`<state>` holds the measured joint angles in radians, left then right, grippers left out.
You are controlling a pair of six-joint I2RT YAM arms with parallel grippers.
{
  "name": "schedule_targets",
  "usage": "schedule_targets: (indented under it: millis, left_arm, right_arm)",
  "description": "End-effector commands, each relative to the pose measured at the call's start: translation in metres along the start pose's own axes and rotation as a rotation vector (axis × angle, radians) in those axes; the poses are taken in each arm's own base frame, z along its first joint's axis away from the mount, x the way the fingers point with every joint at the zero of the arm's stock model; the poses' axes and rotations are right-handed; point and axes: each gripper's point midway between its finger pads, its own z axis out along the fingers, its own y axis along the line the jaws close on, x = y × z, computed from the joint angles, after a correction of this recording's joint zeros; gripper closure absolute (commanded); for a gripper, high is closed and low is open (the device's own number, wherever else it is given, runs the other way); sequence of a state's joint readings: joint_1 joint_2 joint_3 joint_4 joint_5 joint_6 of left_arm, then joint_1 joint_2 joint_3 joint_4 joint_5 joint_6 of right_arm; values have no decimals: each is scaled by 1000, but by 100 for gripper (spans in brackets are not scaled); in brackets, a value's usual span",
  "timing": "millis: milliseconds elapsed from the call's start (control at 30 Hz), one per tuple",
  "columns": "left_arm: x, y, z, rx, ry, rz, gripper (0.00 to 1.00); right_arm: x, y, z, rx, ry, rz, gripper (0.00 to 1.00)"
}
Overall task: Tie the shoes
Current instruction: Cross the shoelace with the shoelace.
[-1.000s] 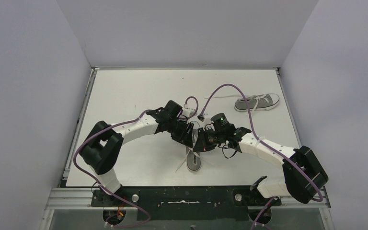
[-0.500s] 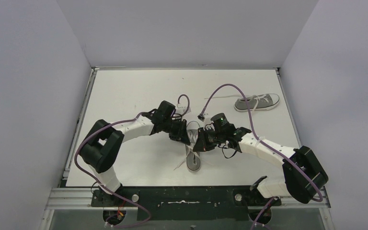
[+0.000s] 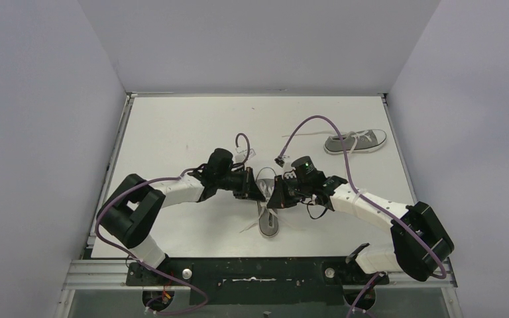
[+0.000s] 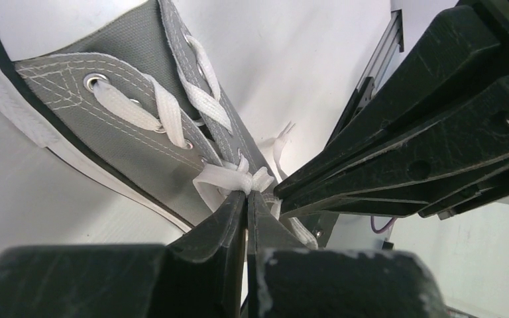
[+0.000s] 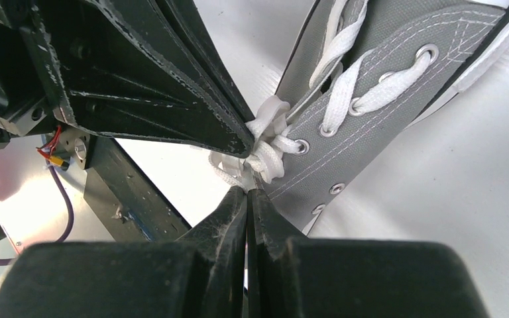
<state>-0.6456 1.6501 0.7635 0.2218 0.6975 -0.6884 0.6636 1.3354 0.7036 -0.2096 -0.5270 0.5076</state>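
A grey canvas sneaker (image 3: pixel 268 215) with white laces lies at the middle front of the table, toe away from me. It fills the left wrist view (image 4: pixel 139 126) and the right wrist view (image 5: pixel 384 112). My left gripper (image 4: pixel 246 193) is shut on a white lace loop (image 4: pixel 228 177) at the shoe's knot. My right gripper (image 5: pixel 246 191) is shut on another piece of white lace (image 5: pixel 238 173) beside the knot (image 5: pixel 272 142). The two grippers meet tip to tip over the shoe (image 3: pixel 268 190). The second grey sneaker (image 3: pixel 356 141) lies at the back right, laces untied.
Purple cables (image 3: pixel 308 122) loop over both arms. A loose lace end (image 3: pixel 248 228) trails left of the near shoe. White walls close the table on three sides; a metal rail (image 3: pixel 258 275) runs along the near edge.
My left arm has swung lower and leftward, its wrist now lying flatter toward the shoe from the left. The right arm has hardly moved. Both are now pinched at the knot.
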Motion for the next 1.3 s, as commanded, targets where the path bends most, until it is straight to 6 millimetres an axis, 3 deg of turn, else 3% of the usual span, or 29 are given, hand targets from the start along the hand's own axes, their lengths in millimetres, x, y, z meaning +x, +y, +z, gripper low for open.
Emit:
schedule_targets:
  millis: [0, 100, 400, 633, 833, 967, 1100, 1267]
  left_arm:
    - [-24, -37, -12, 116, -88, 95, 100]
    - [-21, -38, -15, 120, -94, 104, 100]
    - [-14, -33, -12, 125, -75, 86, 100]
    - [-13, -33, -12, 124, -68, 84, 99]
    - [-9, -27, -12, 77, -45, 112, 74]
    - [-8, -26, -11, 51, -36, 131, 70]
    - [-5, -25, -7, 40, -21, 135, 72]
    - [-6, -19, -2, 17, -18, 126, 91]
  right_arm:
    - [-18, 6, 0, 7, -67, -20, 100]
    - [-21, -2, -3, 62, -81, -11, 100]
    - [-34, 10, -8, 35, -127, -12, 100]
    - [-42, 11, 0, 29, -139, -7, 100]
    - [-40, 10, 5, 29, -119, -8, 100]
    - [-35, 9, 6, 29, -106, -8, 100]
    - [-31, 6, 5, 35, -107, 0, 100]
    - [-28, 13, 2, 7, -87, -3, 100]
